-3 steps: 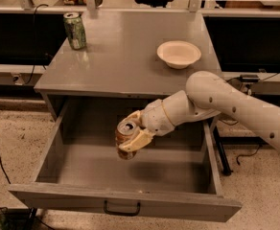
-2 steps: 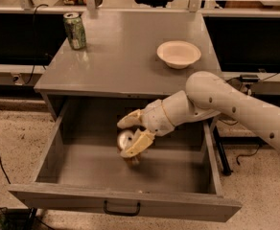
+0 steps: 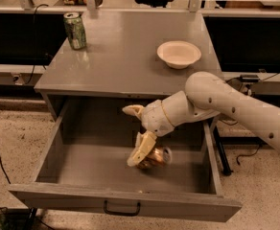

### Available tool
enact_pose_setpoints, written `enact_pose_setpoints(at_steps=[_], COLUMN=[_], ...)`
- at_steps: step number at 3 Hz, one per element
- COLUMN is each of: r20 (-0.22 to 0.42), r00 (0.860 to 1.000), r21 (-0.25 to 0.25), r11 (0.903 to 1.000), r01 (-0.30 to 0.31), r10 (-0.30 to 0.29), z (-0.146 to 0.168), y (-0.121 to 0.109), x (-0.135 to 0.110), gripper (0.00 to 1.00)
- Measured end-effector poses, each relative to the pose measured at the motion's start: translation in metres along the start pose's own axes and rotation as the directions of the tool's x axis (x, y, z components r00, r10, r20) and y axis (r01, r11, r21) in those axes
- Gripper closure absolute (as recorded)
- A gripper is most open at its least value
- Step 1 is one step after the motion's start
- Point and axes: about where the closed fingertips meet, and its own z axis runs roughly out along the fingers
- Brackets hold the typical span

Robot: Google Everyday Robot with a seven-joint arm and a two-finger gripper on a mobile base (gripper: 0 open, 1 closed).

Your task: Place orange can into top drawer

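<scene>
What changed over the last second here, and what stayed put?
The gripper released the orange can inside the top drawer, opening its fingers; the can now lies on its side on the drawer floor, one finger beside it. The green can, white bowl and drawer stayed put.

Warm, rather dim indoor light is falling from above onto the grey cabinet top (image 3: 121,66), which is taking on a soft pale sheen toward its far edge, while the white bowl (image 3: 179,54) and the pale arm (image 3: 236,104) are showing as the brightest things. The top drawer (image 3: 89,163) is lying in shade beneath it, its back wall darkening most. The gripper (image 3: 130,136), spread wide inside the drawer just over the orange can (image 3: 157,157), is standing out pale against that shade, and the can's metal is giving off small glints.
</scene>
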Motion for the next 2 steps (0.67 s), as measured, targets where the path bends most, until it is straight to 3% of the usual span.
enact_pose_setpoints(at_steps=[1,2], r20=[-0.022,-0.039], r00=[1.0,0.996], r21=[-0.022,-0.02], r11=[0.9996,0.9968], r01=[0.016,0.077], r10=[-0.016,-0.078], z=[-0.006,-0.032], y=[0.005,0.022], x=[-0.006,-0.025], gripper=[0.0,0.0])
